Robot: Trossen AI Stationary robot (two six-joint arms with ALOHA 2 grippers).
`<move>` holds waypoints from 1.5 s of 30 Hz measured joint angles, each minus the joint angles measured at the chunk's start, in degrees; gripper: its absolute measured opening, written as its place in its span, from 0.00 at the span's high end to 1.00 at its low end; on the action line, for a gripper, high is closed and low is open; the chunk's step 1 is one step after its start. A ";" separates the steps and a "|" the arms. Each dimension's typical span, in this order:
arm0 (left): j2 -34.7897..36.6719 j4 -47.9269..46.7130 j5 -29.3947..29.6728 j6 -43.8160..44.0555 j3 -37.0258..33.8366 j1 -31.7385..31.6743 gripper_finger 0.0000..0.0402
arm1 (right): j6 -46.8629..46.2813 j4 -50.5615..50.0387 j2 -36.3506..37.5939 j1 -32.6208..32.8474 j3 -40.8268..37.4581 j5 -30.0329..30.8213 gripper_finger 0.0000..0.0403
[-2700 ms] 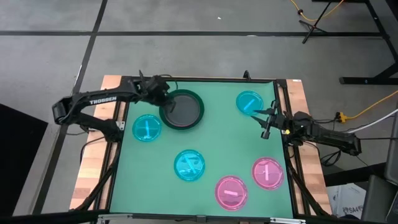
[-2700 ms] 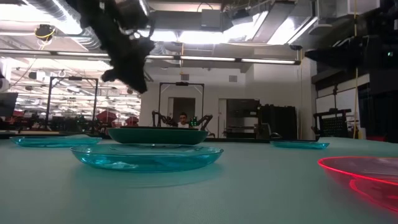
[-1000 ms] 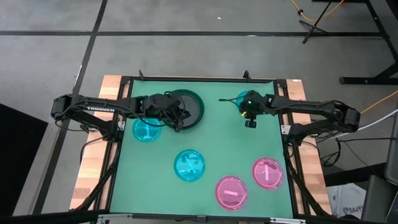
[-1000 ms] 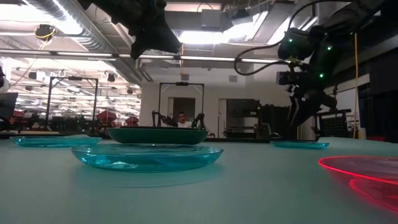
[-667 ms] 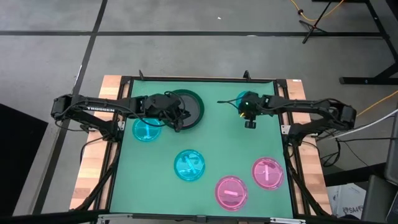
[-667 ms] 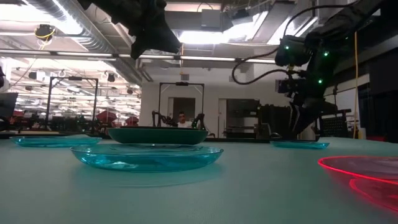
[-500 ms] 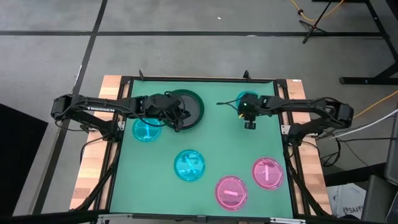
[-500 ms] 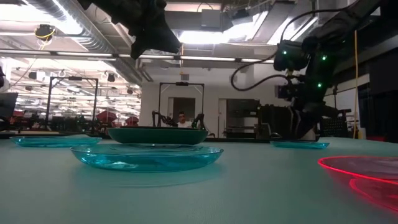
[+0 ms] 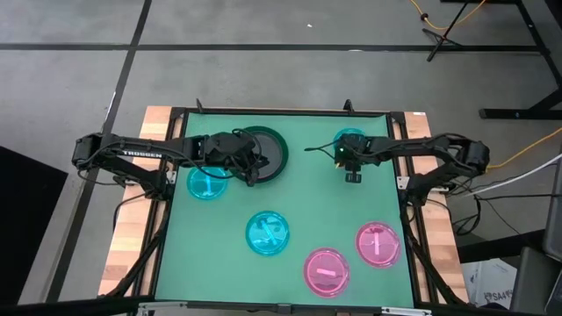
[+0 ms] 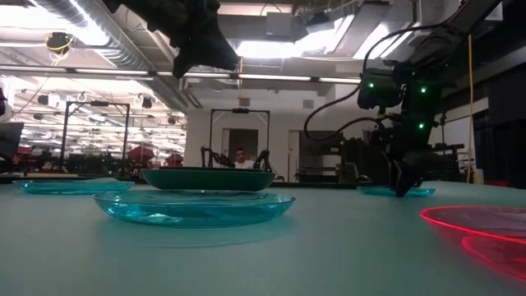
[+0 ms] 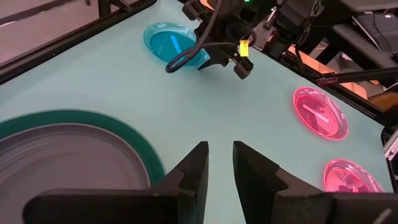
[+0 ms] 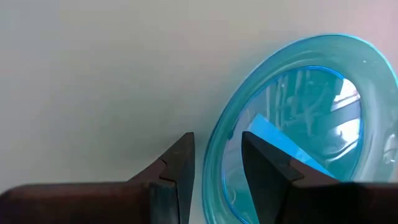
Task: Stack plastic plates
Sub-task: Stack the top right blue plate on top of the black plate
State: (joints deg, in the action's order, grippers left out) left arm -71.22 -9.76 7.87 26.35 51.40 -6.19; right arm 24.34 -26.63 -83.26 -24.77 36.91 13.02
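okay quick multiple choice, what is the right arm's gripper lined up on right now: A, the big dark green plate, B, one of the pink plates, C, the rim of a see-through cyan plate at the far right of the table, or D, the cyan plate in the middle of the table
C: in the right wrist view the right gripper has its jaws open astride the rim of the cyan plate, one on each side.
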 joint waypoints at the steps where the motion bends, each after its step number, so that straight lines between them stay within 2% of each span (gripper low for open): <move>1: 0.00 -0.01 0.00 0.00 0.00 0.01 0.83 | 0.00 0.01 -0.11 0.00 0.00 0.05 0.69; 14: 0.00 -0.02 -0.01 -0.02 0.00 -0.01 0.83 | -0.07 0.00 -0.24 0.00 0.00 0.26 0.71; 23: 0.00 0.00 0.01 -0.02 0.00 0.01 0.83 | -0.04 -0.04 -0.27 0.00 0.00 0.28 0.87; 33: 0.00 0.00 0.01 0.00 0.00 -0.01 0.83 | -0.04 -0.02 -0.27 0.00 0.00 0.34 0.99; 45: -0.01 -0.02 0.01 0.00 0.00 -0.01 0.83 | -0.04 -0.02 -0.27 0.00 0.00 0.32 1.00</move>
State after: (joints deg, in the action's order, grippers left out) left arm -71.23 -9.78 7.88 26.35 51.40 -6.20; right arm 24.29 -26.65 -83.53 -24.77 36.91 13.34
